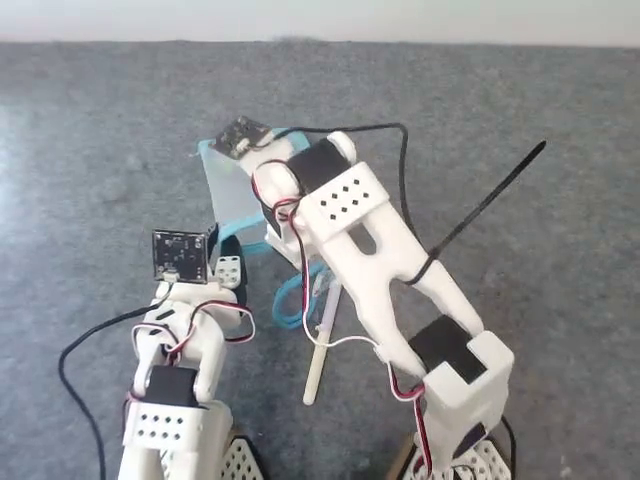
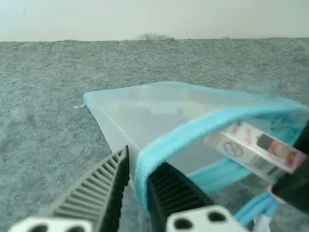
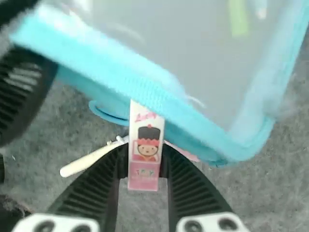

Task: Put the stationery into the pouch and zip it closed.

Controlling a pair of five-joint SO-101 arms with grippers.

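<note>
My left claw (image 2: 137, 166) is clamped on the pouch (image 2: 145, 116), with its ribbed jaws pinching the blue zip edge (image 2: 193, 130) and lifting that side of the mouth. My right claw (image 3: 145, 159) is gripping a pink-and-white stationery piece (image 3: 146, 145), a flat stick printed with a small cartoon figure. It stands upright between the jaws, and its upper end touches the zip edge at the pouch mouth. From my left wrist, that piece shows slanting in at the opening, just beside the band I hold.

The pouch is clear plastic trimmed in blue. It sits around the middle of the grey worktop (image 1: 100, 150), partly under my right arm and just beyond my left claw, and well short of the far edge. Some pale items show dimly through its wall, but I cannot tell what they are. A blue cord loop (image 1: 290, 300) trails from the pouch toward the near edge. Beside the cord, a cream-coloured stick (image 1: 320, 350) lies on the worktop between my two arms, pointing at the near edge.
</note>
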